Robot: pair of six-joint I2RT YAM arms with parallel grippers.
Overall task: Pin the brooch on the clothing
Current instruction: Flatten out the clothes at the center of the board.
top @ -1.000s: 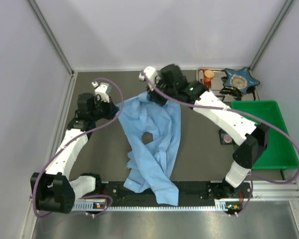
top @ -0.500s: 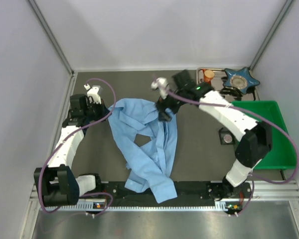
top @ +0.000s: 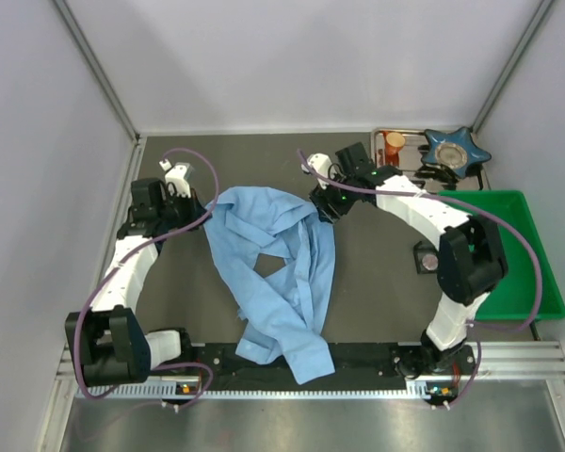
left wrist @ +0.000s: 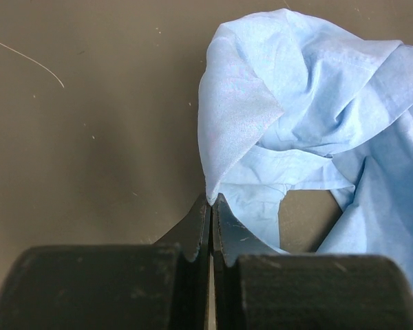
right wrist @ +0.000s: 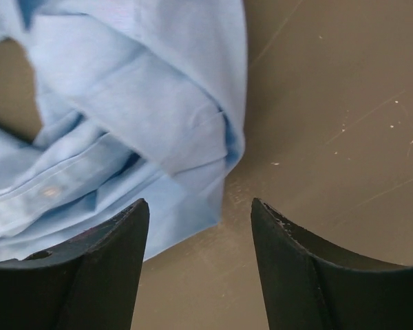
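- The clothing (top: pixel 281 273) lies rumpled on the table (top: pixel 377 292), running from the centre down toward 6 o'clock, with its collar end up near 12 and a gap of bare table showing through its folds
- The left pincer (left wrist: pixel 211 205) sits at the shirt's 9 o'clock edge; its jaws are pressed together on a pointed corner of the cloth, likely to pin that side in place or pull it outward
- The right pincer (right wrist: pixel 196 210) hovers at the shirt's 1 o'clock edge with its jaws spread wide and nothing between them; a folded hem lies just under and toward 10 o'clock of it in the wrist view, so it looks set either to take that edge or to leave it
- With one side gripped and the other free, the cloth is probably being spread flat so a pin has a smooth patch to go through
- No brooch can be made out for certain; a small dark object (top: pixel 427 257) rests at 3 o'clock of the shirt, near the green bin (top: pixel 508 282), and a tray (top: pixel 407 151) of oddments sits at 1 o'clock
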